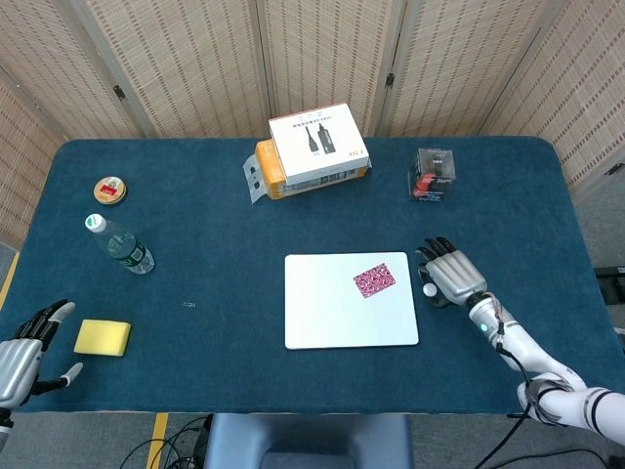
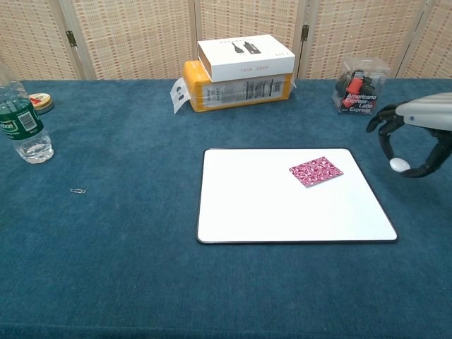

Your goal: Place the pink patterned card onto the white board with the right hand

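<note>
Pink patterned card [image 1: 375, 281] on white board [image 1: 332, 318].

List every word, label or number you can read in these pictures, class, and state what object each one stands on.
"Americano Express" and "Latte Express": on the clear plastic box at the back right.
Unreadable, too small: print on the white box, the label on the orange package beneath it, the water bottle's green label, and the round tin.
The pink patterned card shows pattern only.

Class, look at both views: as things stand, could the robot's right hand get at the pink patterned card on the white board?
Probably yes. The right hand hovers open just off the white board's right edge, and the pink patterned card lies flat near that edge, uncovered. Nothing stands between them.
</note>
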